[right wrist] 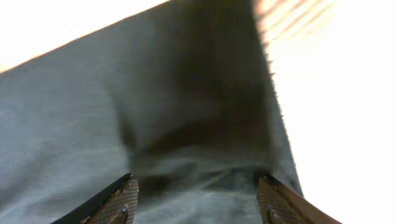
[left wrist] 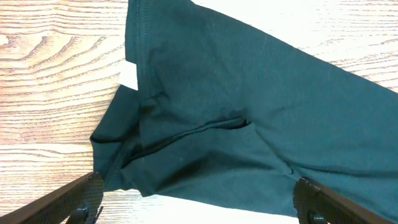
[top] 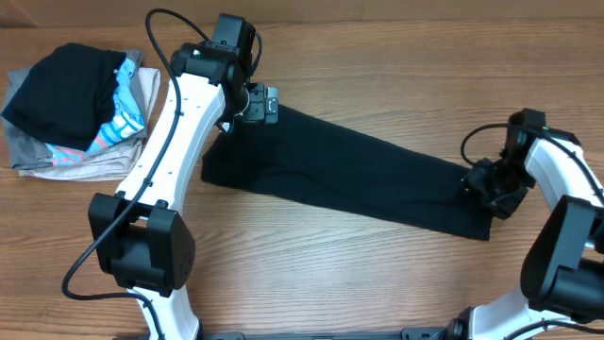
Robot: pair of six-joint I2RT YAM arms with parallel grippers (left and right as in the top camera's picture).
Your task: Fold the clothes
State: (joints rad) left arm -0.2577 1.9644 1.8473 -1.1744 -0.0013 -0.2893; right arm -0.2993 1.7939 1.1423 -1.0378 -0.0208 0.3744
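The left gripper (left wrist: pixel 196 190) hangs with jaws wide apart over one end of the black T-shirt (top: pixel 349 170), the white label (left wrist: pixel 129 76) ahead and to its left. The right gripper (right wrist: pixel 196 193) has its fingers parted over the other end, with cloth between them. A pile of folded garments (top: pixel 75 109) lies well off beside the left arm.

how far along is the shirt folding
Done: the black t-shirt looks folded lengthwise into a long strip. In hand: nothing gripped; the left gripper is open over the collar end, the right gripper open at the other end. Left: probably folding the strip crosswise into a compact bundle like the pile nearby.
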